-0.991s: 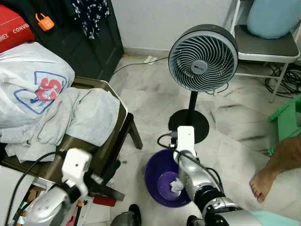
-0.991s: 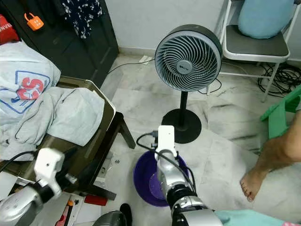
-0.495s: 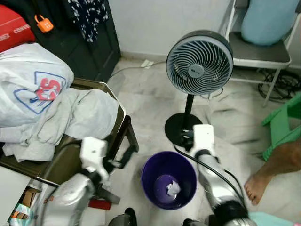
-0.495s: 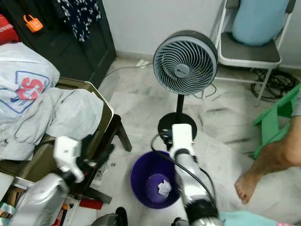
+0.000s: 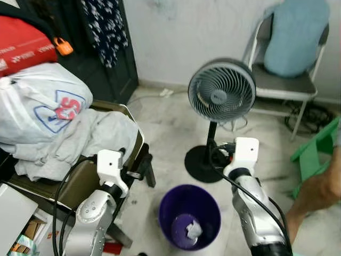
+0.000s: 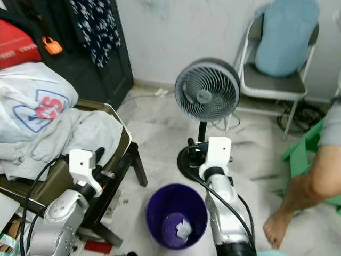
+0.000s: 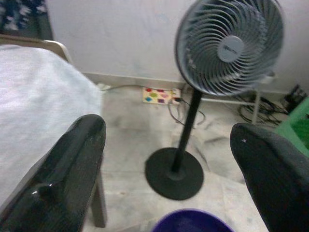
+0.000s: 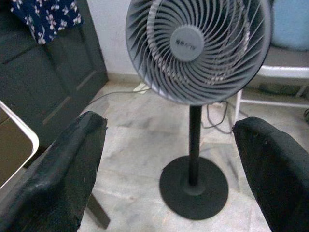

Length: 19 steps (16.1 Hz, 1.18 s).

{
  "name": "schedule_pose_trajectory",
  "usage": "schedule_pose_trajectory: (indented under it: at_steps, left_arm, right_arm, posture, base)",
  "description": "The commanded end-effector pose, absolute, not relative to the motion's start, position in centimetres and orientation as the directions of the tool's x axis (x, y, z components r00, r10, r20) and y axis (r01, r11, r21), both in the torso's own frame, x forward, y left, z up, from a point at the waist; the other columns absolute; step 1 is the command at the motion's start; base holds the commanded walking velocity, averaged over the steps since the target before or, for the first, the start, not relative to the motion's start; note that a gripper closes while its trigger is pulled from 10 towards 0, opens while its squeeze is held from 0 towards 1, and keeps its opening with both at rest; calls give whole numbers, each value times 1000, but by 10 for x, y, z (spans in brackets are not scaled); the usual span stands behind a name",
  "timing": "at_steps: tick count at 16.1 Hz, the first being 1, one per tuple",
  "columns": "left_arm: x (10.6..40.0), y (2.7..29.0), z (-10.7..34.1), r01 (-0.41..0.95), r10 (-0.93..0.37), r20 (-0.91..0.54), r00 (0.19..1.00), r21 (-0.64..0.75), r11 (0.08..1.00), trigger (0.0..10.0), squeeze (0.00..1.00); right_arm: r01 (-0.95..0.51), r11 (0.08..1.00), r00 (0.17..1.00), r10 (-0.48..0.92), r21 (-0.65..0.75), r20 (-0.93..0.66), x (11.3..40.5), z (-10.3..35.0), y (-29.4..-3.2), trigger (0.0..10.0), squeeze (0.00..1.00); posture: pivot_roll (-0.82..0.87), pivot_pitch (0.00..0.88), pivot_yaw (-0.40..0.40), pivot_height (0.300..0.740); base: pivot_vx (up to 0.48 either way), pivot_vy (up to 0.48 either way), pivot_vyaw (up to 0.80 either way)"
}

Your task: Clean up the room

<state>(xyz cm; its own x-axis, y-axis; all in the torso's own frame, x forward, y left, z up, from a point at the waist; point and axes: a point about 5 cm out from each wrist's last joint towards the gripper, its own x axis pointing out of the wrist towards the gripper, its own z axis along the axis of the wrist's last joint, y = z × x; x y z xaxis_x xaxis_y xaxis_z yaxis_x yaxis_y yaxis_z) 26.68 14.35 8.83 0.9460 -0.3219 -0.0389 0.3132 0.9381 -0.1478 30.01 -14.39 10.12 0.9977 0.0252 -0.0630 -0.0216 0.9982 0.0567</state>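
purple bin [image 5: 189, 215] on floor below and between both grippers, crumpled paper [image 5: 193, 230] inside | left gripper [image 7: 169, 159] fingers apart, empty | right gripper [image 8: 169, 159] fingers apart, empty | likely next: seek more litter, keep fingers off fan [image 5: 221, 96] ahead | bag [image 5: 48, 109] print unreadable

The left gripper [image 7: 166, 169] holds its two black fingers [image 7: 58, 179] spread wide, with nothing between them. Beyond the gap stands a grey pedestal fan [image 7: 227, 46] on a thin black pole with a round black base [image 7: 174, 171], resting on the pale marble floor [image 7: 125, 140]. Behind the fan's pole a white power strip [image 7: 161, 95] with coloured sockets lies by the wall, cables trailing from it. To one side of the fan hangs grey cloth [image 7: 38, 106]. Nearer the gripper than the fan's base, a purple rim [image 7: 192, 221] shows.
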Motion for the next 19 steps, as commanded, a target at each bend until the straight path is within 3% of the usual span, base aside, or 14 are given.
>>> schedule_pose_trajectory:
  at_steps: [1, 3, 4, 5, 8, 19]
  left_arm:
    - [269, 147, 88, 287, -295, -36, 955, -145, 947, 10000, 0]
    - [271, 146, 87, 288, -296, -34, 955, -148, 946, 10000, 0]
    - [273, 143, 88, 293, -300, -27, 953, -147, 945, 10000, 0]
    - [275, 143, 88, 293, -299, -23, 954, -145, 945, 10000, 0]
    - [276, 144, 90, 295, -299, -12, 954, -133, 946, 10000, 0]
    - [280, 139, 104, 317, -315, 37, 948, -121, 941, 10000, 0]
  right_arm:
    - [-35, 997, 998, 38, 62, -53, 298, 105, -142, 10000, 1000]
    - [-41, 998, 999, 42, 52, -33, 299, 108, -144, 10000, 1000]
    - [-48, 998, 999, 49, 29, -12, 304, 116, -144, 10000, 561]
    - [-50, 999, 999, 50, -4, 0, 306, 120, -144, 10000, 0]
    - [-50, 996, 998, 52, -79, 19, 307, 126, -144, 10000, 0]
    - [-57, 997, 998, 59, -58, 33, 308, 129, -142, 10000, 0]
  posture:
    - [-97, 15, 59, 740]
    - [-100, 9, 58, 740]
    - [-100, 5, 58, 740]
    - [-101, 4, 58, 740]
    - [-101, 0, 59, 740]
    - [-95, 11, 65, 740]
  base:
    - [0, 0, 0]
    - [0, 0, 0]
    - [0, 0, 0]
    - [0, 0, 0]
    - [0, 0, 267]
    - [0, 0, 800]
